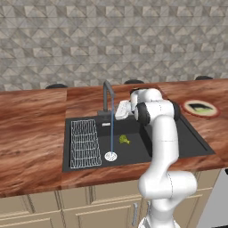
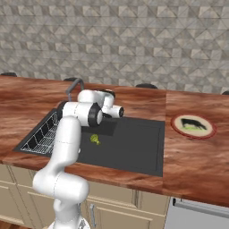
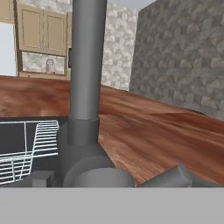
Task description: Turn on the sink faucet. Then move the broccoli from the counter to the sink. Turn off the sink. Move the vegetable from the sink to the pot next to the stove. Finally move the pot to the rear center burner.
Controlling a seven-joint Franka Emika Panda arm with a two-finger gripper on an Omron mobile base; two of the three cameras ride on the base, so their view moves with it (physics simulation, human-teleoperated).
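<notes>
One thin stream of water runs from the faucet down to the drain, and the broccoli already lies on the dark floor of the sink, just beside that stream. So the step in hand, as I judge it, is shutting the water off. The gripper sits right at the base of the faucet, on its right side, and the hand view looks straight at the grey column from very close. Its fingers stand wide apart and hold nothing. To do this well, the hand should meet the handle at the faucet's foot squarely and sweep it firmly, not glance off the upright pipe; I cannot tell from here exactly where the lever sits against the fingers. A wire rack fills the left part of the basin, well clear of the broccoli. A plate rests on the counter to the right
</notes>
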